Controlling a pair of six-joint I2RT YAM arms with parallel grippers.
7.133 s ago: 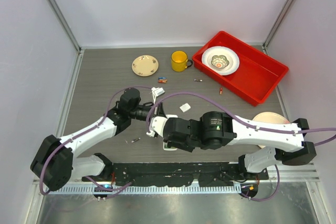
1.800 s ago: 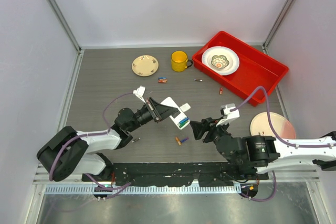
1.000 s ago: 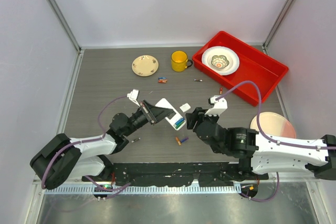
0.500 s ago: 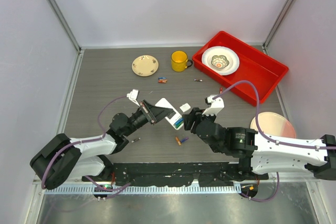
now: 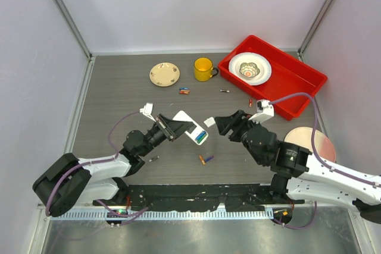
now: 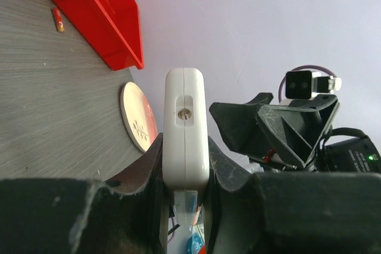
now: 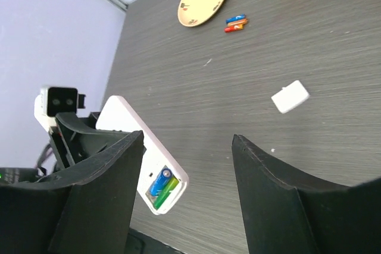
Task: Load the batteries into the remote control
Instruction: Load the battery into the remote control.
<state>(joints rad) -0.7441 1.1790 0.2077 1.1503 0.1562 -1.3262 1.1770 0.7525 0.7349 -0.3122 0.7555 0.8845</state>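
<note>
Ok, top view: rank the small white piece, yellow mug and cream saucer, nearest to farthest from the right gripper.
1. small white piece, just left of the right gripper.
2. yellow mug, far centre.
3. cream saucer, farther left beside the mug.

Yellow mug (image 5: pixel 203 68) beside cream saucer (image 5: pixel 164 74), red tray (image 5: pixel 296 85) (white bowl (image 5: pixel 249 68) inside), pink plate (image 5: pixel 323 146) nearer the front

Left arm (image 5: pixel 101 162) low, forearm stretched toward centre; left gripper (image 5: pixel 174 127) clamped on remote (image 5: pixel 185 118), one finger each side. Right arm (image 5: pixel 315 171) bent, wrist angled leftward; right gripper (image 5: pixel 228 124) jaws spread wide, facing left gripper, not touching.
</note>
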